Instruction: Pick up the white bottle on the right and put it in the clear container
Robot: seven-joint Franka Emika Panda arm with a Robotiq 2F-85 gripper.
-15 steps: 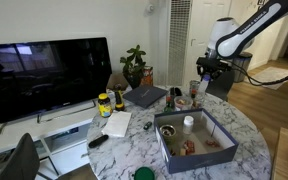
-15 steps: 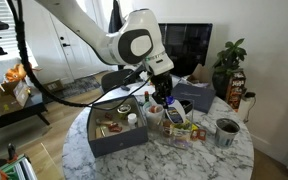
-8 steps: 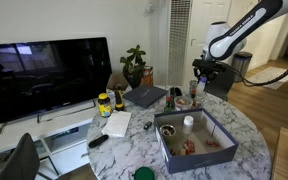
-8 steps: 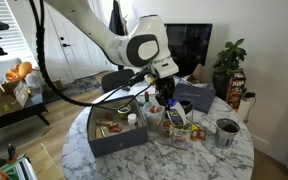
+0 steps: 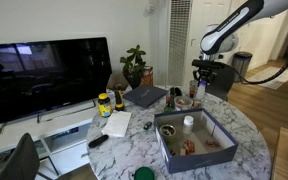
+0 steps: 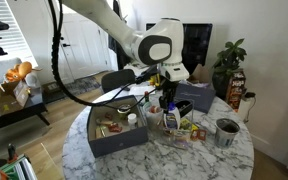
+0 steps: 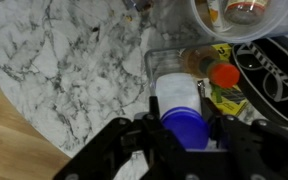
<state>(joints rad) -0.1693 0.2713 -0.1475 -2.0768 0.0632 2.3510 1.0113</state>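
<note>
My gripper (image 7: 184, 128) is shut on the white bottle (image 7: 176, 92), a slim white cylinder with a blue cap, and holds it upright above the table. Both exterior views show the gripper (image 5: 202, 72) (image 6: 169, 92) over the round marble table, with the bottle showing below the fingers. A clear round container (image 7: 199, 22) with something brownish inside stands just beyond the bottle, at the top right of the wrist view. A shorter white bottle (image 5: 188, 123) stands inside the dark tray.
A dark blue-grey rectangular tray (image 5: 200, 151) (image 6: 114, 143) holds small items. An orange-capped item (image 7: 222, 74) and a yellow packet lie below the gripper. There are also a metal cup (image 6: 224, 131), a yellow-labelled jar (image 5: 104, 104), a box lid (image 5: 144, 96), a plant and a TV.
The gripper has come down a little with the bottle in it, and the arm has swung lower over the table.
</note>
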